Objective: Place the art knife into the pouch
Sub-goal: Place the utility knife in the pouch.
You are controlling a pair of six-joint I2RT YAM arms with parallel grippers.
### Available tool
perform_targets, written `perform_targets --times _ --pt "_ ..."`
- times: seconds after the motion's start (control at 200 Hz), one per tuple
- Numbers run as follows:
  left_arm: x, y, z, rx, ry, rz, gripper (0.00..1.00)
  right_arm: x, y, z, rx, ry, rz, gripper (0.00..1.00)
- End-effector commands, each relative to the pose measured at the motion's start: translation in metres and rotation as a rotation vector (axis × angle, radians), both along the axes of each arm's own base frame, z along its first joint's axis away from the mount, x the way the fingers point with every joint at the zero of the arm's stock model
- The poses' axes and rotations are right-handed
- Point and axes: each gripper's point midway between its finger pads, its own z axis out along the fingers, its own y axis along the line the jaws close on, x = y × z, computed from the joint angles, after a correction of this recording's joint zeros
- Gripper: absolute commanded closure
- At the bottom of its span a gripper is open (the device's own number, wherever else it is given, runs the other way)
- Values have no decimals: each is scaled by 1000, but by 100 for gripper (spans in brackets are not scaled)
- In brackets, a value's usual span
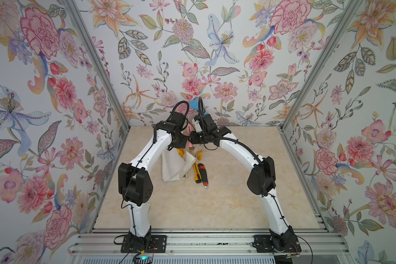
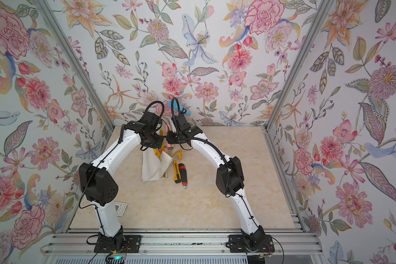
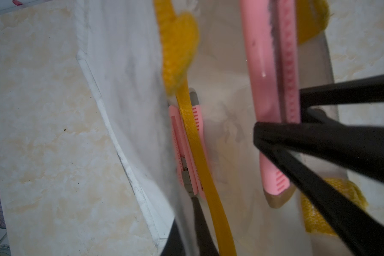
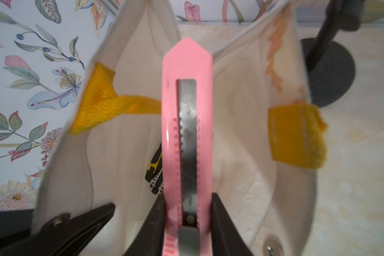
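Now pinching knife (image 4: 186, 110) by its tail end with right gripper (image 4: 187, 212), nose pointed into pouch (image 4: 75, 177) mouth. Clamping pouch rim with left gripper (image 4: 80, 221), jaws fully closed, to hold it agape. Likely light, stiff, slick plastic: grip across flat sides, clear of blade (image 4: 187, 133).

I count one pouch (image 1: 172, 169) with two yellow loop handles (image 4: 102, 104). Pink knives, two: the art knife (image 3: 266, 88) between my right fingers (image 3: 319, 133), and a second pink knife (image 3: 180, 141) behind a handle strap. Two more cutters lie on the counter (image 1: 238, 201): one yellow cutter (image 1: 196, 172) and one black-and-red cutter (image 1: 204, 174). One black-and-yellow object (image 4: 154, 172), half hidden, sits inside the pouch.
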Motion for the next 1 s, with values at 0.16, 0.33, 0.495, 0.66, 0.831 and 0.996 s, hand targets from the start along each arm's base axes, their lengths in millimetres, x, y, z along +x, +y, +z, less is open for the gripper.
perform_targets --times 0.16,0.33,0.495,0.66,0.831,0.996 --pt "5 -7 24 -46 -86 8 100 -11 13 -22 15 74 43 70" --pt "7 -9 24 -48 -90 10 100 -11 13 -34 7 96 50 70" --pt "6 -9 25 -48 -94 17 100 -14 16 -51 4 135 63 70" --pt "4 -8 25 -43 -93 24 100 -15 18 -60 5 154 69 70" --pt "3 -7 25 -39 -91 26 100 -15 20 -62 13 165 74 70" --pt "3 -8 24 -39 -87 26 100 -17 20 -64 13 174 76 69"
